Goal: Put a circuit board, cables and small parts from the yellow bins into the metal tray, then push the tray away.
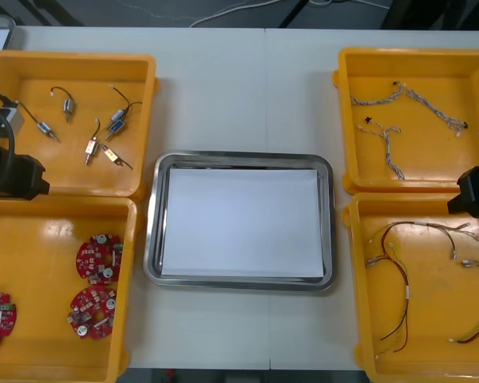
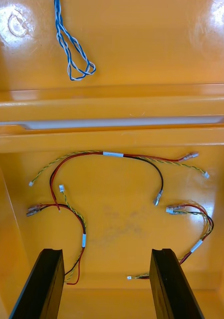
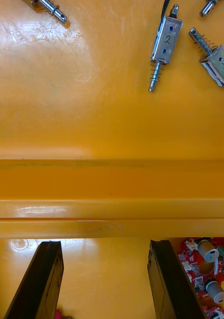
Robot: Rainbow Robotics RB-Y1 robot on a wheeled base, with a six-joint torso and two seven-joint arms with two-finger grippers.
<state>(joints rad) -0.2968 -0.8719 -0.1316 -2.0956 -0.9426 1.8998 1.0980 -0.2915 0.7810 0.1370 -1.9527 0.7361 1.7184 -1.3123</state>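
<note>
We are working over a light table [image 1: 239,88] whose top is running in two panels, a thin seam crossing it from near to far just right of centre. Beyond its far edge a dark floor [image 1: 104,12] is showing, with a pale cord [image 1: 231,9] trailing across it.

A rectangular metal tray [image 1: 153,239] with a shiny rim and a white inside is sitting at the middle of the table. Two yellow plastic bins are flanking it at each side. The far left bin [image 1: 148,96] is holding small metal parts [image 1: 116,121] with thin black leads. The near left bin [image 1: 132,279] is holding three round red circuit boards [image 1: 100,257]. The far right bin [image 1: 343,120] is holding twisted blue and white cables [image 1: 375,101], and the near right bin [image 1: 359,319] is holding red and yellow cables [image 1: 405,295].

Our left gripper [image 3: 104,244] is hovering at the table's left edge, over the adjoining walls of the two left bins. Its black fingers [image 3: 42,279] are spread wide with nothing between them. Small metal parts are lying beyond the fingertips, and a circuit board is lying close beside one finger. Our right gripper [image 2: 106,251] is hovering at the right edge over the near right bin, likewise standing wide apart and gripping nothing. The red and yellow cables are sprawling on the bin floor just beyond it.
</note>
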